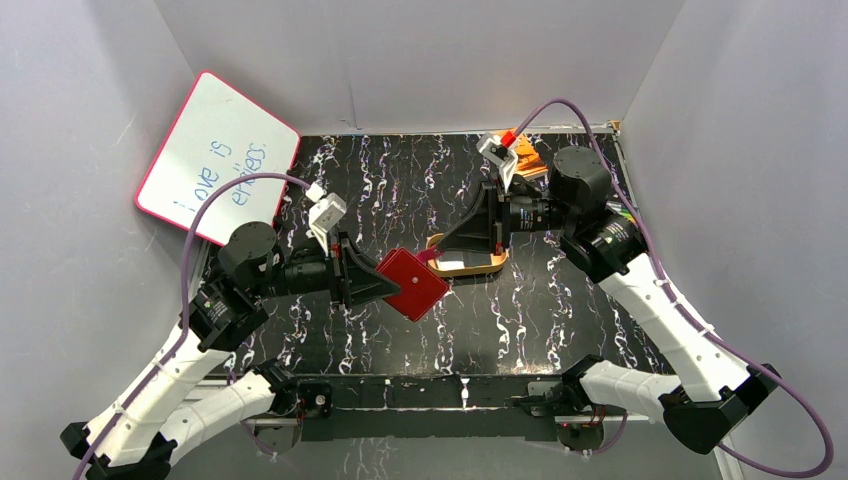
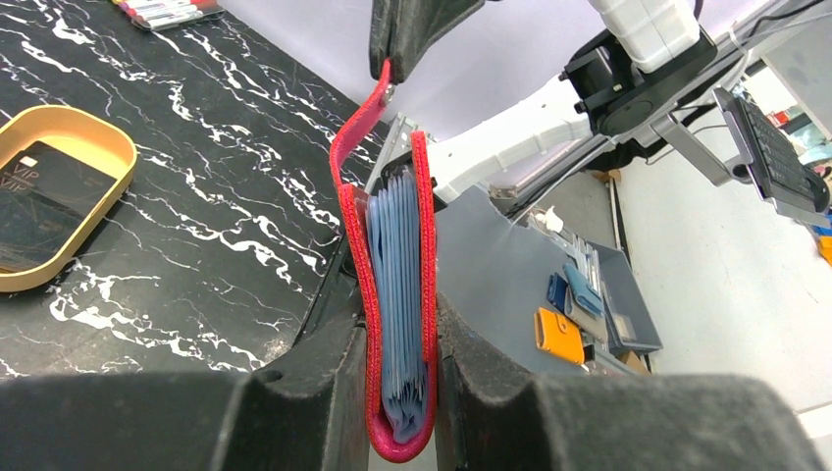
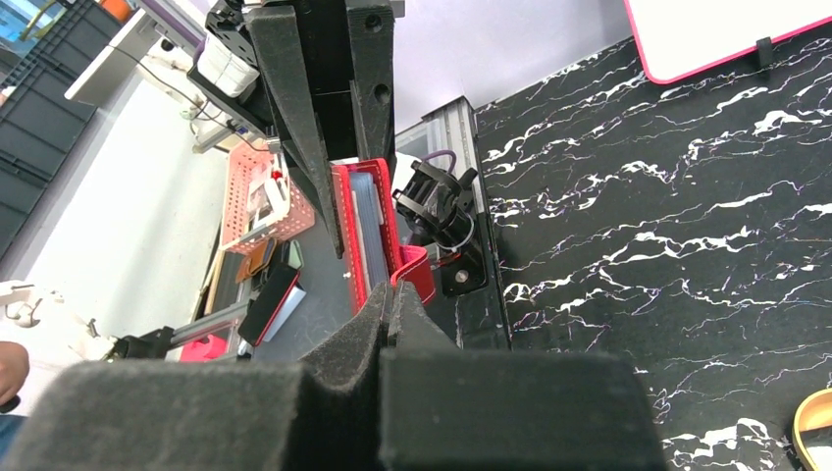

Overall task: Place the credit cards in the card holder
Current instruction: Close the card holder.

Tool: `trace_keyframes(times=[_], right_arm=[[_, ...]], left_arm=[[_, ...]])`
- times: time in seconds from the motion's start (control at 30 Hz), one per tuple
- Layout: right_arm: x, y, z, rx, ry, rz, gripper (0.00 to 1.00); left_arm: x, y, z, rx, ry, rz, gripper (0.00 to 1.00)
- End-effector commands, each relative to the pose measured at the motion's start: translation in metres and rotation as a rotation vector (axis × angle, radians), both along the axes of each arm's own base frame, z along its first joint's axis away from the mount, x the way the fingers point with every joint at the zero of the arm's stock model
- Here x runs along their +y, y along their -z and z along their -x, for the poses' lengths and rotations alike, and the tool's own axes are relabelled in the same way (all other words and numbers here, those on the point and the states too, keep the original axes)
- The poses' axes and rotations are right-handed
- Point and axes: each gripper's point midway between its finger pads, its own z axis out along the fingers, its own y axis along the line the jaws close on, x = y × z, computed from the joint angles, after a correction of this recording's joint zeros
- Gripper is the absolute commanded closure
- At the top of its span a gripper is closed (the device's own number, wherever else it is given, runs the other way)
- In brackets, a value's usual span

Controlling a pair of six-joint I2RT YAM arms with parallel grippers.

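The left tool (image 2: 397,324) pinches the red card holder (image 1: 412,283) by its folded spine and holds it on edge, clear of the bench (image 1: 560,300), over the middle and a little toward the near edge. The holder stands slightly open, so its pale blue plastic sleeves (image 2: 397,255) show between the two red covers. I cannot tell whether any of the sleeves holds a card.

The right tool (image 3: 390,294) reaches in from the right with its fingers pressed together on the holder's snap tab (image 2: 358,128). The tab stretches away from the cover as a thin red strap between the two tools.

Just to the right of the holder, a gold oval tray (image 2: 108,147) lies flat near the middle of the bench, partly under the right tool in the top view. A dark credit card (image 2: 39,201) with "VISA" printed on it lies flat inside the tray.

A pink-rimmed whiteboard (image 1: 215,155) with handwriting leans against the left wall at the far left corner. Something orange (image 1: 528,160) sits near the far right corner, behind the right arm. A few markers (image 2: 162,10) lie by the right edge of the bench.
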Motion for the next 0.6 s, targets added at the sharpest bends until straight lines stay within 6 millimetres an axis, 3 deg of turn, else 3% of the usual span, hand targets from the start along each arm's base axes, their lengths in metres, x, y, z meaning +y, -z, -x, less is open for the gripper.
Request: trace_keyframes(times=[0.0, 0.2, 0.57], right_arm=[[-0.004, -0.026, 0.008, -0.087, -0.014, -0.046, 1.0], [-0.005, -0.024, -0.001, -0.121, 0.032, 0.002, 1.0], [0.013, -0.002, -0.013, -0.16, 0.105, 0.12, 1.0]], left_arm=[[0.004, -0.014, -0.007, -0.025, -0.062, 0.035, 1.0], [0.006, -0.01, -0.036, 0.05, -0.218, -0.01, 1.0], [-0.004, -0.008, -0.056, 0.184, -0.294, -0.027, 1.0]])
